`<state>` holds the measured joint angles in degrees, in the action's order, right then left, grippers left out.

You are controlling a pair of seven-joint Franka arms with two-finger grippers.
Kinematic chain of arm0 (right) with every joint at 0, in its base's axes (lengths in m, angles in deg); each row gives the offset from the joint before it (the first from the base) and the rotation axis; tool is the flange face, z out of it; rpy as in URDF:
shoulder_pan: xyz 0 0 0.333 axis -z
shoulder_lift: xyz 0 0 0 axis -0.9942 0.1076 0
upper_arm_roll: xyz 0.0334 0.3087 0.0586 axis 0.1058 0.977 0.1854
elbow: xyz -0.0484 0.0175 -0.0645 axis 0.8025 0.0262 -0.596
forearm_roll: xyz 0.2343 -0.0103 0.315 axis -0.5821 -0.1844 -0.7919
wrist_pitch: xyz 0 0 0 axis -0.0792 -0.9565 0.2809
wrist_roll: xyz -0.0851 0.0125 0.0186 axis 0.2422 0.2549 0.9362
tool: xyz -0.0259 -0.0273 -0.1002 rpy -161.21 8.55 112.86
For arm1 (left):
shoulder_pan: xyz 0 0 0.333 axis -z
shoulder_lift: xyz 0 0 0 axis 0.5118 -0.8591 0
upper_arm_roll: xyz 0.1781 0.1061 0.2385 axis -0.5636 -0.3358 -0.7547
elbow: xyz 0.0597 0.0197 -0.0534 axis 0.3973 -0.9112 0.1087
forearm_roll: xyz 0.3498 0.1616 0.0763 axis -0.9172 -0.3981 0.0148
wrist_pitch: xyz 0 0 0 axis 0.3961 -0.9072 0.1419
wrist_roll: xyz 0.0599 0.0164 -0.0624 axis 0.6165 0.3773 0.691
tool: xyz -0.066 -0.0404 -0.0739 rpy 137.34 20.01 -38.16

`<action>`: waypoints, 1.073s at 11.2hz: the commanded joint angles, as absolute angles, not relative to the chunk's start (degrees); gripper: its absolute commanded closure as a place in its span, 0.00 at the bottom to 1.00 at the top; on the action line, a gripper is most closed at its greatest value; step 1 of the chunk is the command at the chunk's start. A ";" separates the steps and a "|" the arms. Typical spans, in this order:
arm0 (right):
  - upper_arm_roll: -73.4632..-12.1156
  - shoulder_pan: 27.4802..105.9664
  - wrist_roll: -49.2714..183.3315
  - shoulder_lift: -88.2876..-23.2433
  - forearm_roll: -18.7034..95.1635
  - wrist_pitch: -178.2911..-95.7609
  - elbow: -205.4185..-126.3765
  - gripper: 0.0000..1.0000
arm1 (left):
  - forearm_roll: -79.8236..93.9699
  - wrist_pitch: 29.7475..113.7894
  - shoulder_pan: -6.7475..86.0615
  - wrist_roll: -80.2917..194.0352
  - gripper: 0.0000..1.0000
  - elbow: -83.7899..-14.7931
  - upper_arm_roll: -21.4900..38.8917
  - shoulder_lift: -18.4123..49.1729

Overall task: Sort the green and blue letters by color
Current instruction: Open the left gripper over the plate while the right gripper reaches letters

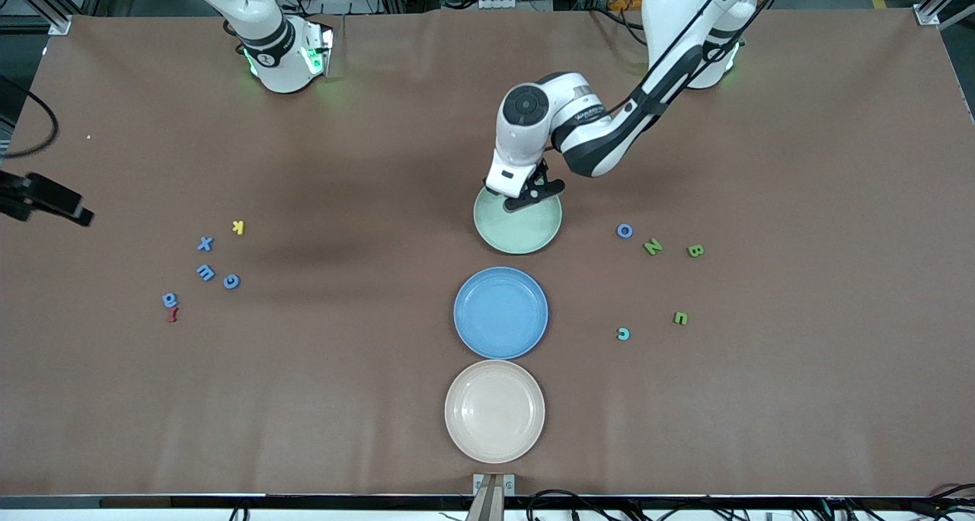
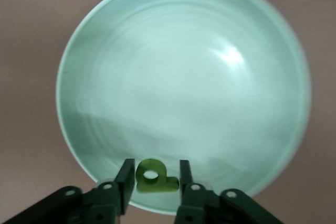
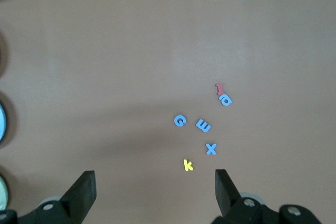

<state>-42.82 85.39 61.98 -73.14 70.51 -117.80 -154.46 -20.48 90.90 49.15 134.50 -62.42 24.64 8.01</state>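
My left gripper (image 1: 533,199) hangs over the edge of the pale green plate (image 1: 533,239) that lies farthest from the front camera. In the left wrist view it (image 2: 153,177) is opening around a green letter (image 2: 164,184) just above the plate (image 2: 184,77). A blue O (image 1: 624,231), a green N (image 1: 653,247), a green B (image 1: 695,250), another green letter (image 1: 681,318) and a teal C (image 1: 623,334) lie toward the left arm's end. A blue X (image 1: 205,243) and three more blue letters (image 1: 231,281) lie toward the right arm's end. My right gripper (image 3: 155,182) is open and empty, high over them.
A blue plate (image 1: 500,313) lies nearer the front camera than the green plate, and a beige plate (image 1: 495,410) lies nearer still. A yellow K (image 1: 238,227) and a dark red letter (image 1: 173,315) lie among the blue letters.
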 commanded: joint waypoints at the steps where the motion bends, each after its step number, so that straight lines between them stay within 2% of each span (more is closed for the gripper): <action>1: -38.22 89.62 63.05 -75.63 69.63 -130.79 -170.54 0.00 | -21.17 87.41 50.29 136.02 0.00 -61.20 24.65 7.69; 5: -38.22 90.41 63.14 -71.26 70.42 -145.92 -182.53 0.00 | -23.44 86.62 47.15 136.73 0.00 -61.38 23.52 9.88; 9: -38.22 94.44 66.30 -63.34 77.09 -149.81 -182.72 0.00 | -35.20 86.70 34.96 132.89 0.00 -59.36 22.89 10.33; 12: -38.22 95.95 67.36 -59.55 77.19 -156.21 -184.82 0.00 | -33.83 86.70 25.27 117.00 0.00 -56.20 22.98 7.35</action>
<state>-39.41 94.02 66.50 -61.89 76.22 -152.19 -183.47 -33.85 87.52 30.83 125.89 -58.41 22.17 9.55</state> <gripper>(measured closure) 0.000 0.000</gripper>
